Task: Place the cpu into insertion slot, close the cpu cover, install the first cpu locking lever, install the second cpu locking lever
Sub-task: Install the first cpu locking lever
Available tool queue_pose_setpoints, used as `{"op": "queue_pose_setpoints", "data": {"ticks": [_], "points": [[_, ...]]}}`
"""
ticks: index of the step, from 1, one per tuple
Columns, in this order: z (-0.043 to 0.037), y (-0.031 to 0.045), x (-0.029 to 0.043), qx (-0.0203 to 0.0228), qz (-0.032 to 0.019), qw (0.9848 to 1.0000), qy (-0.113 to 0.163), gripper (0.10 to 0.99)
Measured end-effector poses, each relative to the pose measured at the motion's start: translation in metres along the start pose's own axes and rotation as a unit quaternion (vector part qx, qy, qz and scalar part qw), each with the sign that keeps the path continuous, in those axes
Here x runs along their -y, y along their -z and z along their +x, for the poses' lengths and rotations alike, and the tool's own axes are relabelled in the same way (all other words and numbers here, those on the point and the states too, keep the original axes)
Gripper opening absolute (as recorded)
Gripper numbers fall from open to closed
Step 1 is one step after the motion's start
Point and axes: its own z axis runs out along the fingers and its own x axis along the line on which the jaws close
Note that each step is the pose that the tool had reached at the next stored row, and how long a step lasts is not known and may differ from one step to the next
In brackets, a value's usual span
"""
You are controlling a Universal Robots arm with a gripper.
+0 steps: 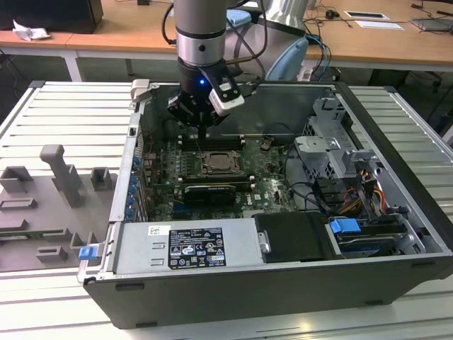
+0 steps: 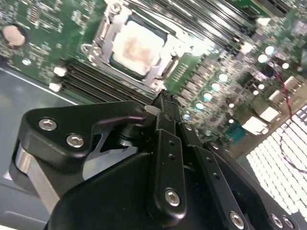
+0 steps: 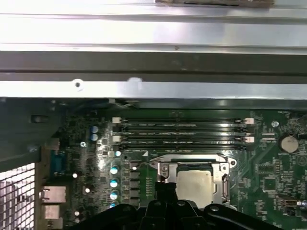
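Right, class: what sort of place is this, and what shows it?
Probably a robotics lab or workshop: an open computer case lies on a slatted metal bench, a robot arm reaches over its motherboard, and wooden desks stand behind.

Label (image 1: 196,248), dark with white print and symbols, on power supply (image 1: 241,244): too small to read. Small white sticker (image 1: 159,230) beside it: illegible. Motherboard (image 3: 268,182) markings in both wrist views: none legible.
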Motion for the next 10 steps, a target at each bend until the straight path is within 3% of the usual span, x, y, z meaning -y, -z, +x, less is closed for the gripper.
{"op": "queue_pose_setpoints", "data": {"ticks": [10], "points": [[0.0293, -0.0006, -0.0003, 0.0, 0.0, 1.0, 0.0, 0.106]]}}
